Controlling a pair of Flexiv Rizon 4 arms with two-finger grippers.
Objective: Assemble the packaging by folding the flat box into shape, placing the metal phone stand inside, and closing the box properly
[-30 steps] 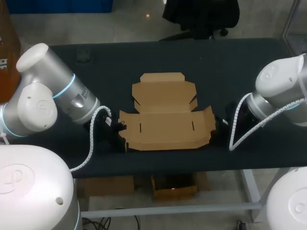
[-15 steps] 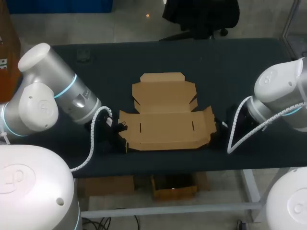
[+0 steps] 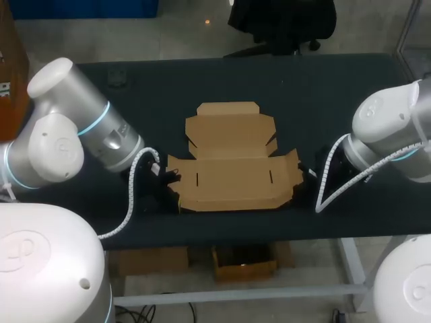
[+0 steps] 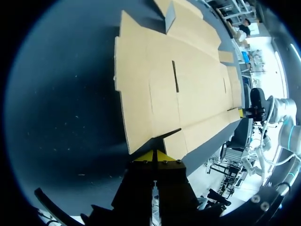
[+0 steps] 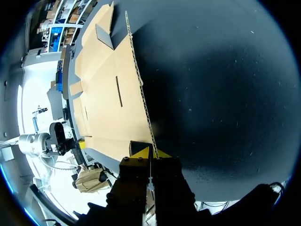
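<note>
While the brown cardboard box (image 3: 232, 158) lies unfolded and flat at the middle of the dark table (image 3: 323, 87), two slits show in its main panel. The left gripper (image 4: 155, 156) is closed on its left end flap, and the right gripper (image 5: 150, 151) is closed on its right edge.

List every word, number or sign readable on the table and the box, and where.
None can be read.
The flat box: plain cardboard, no print in any view.
The small dark object on the table near its far edge: too small to tell.
</note>
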